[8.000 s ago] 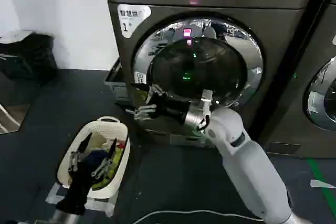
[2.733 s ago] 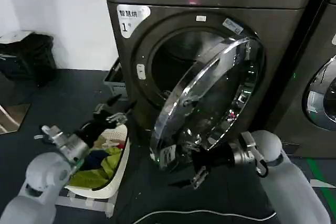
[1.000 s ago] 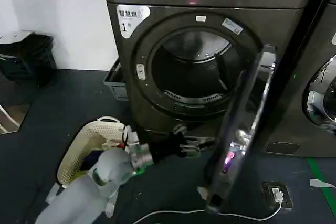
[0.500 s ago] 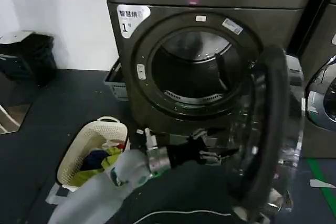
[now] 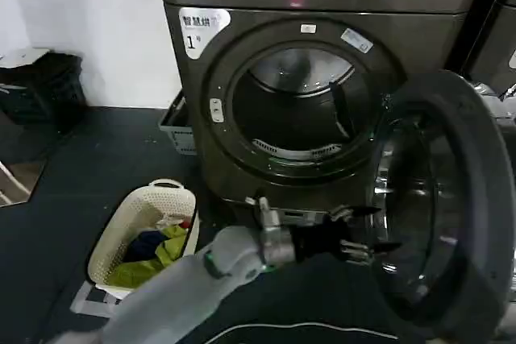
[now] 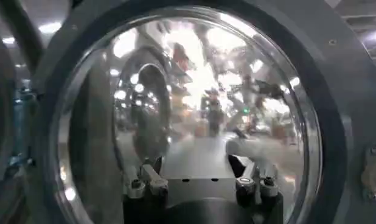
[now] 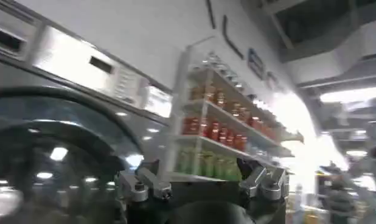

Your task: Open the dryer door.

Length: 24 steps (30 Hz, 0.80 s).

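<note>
The dryer door of the machine with the white "1" label stands swung wide to the right. Its grey inner face and domed glass are turned toward me, and the drum opening is exposed. My left arm reaches across from the lower left. My left gripper is open at the door's inner glass, nothing between its fingers. In the left wrist view the left gripper faces the glass dome, ringed by the door's grey rim. My right gripper is open and empty, raised beside a machine's control panel.
A cream laundry basket with clothes sits on the floor at the left. A grey tray lies beside the machine and a black bin stands by the wall. A white cable runs along the floor. A neighbouring machine stands right.
The door has swung further right, from edge-on to showing its grey inner face. My left gripper has followed it rightward, staying open.
</note>
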{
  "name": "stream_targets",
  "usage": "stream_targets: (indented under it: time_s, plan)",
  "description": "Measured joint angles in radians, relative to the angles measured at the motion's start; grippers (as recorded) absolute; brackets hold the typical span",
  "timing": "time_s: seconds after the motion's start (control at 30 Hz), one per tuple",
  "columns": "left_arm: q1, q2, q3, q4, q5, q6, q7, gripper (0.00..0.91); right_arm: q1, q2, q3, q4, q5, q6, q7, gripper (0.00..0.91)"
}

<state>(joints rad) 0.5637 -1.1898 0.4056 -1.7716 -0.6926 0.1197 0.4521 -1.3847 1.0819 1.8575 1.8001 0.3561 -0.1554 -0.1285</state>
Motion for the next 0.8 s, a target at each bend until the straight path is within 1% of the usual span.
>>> stream_targets:
  time_s: [0.2, 0.6, 0.8]
  plan:
    - [-0.053, -0.075, 0.057, 0.064, 0.017, -0.015, -0.008, 0.907, -0.046, -0.001, 0.059, -0.011, 0.007, -0.004, -0.011, 0.907]
    - [-0.156, -0.225, 0.126, 0.224, 0.038, -0.104, -0.006, 0.907, -0.079, -0.006, 0.097, -0.009, 0.005, -0.010, -0.009, 0.907]
    - [-0.199, -0.284, 0.147, 0.308, 0.049, -0.133, 0.000, 0.907, -0.081, -0.009, 0.099, -0.007, 0.004, -0.011, -0.008, 0.907]
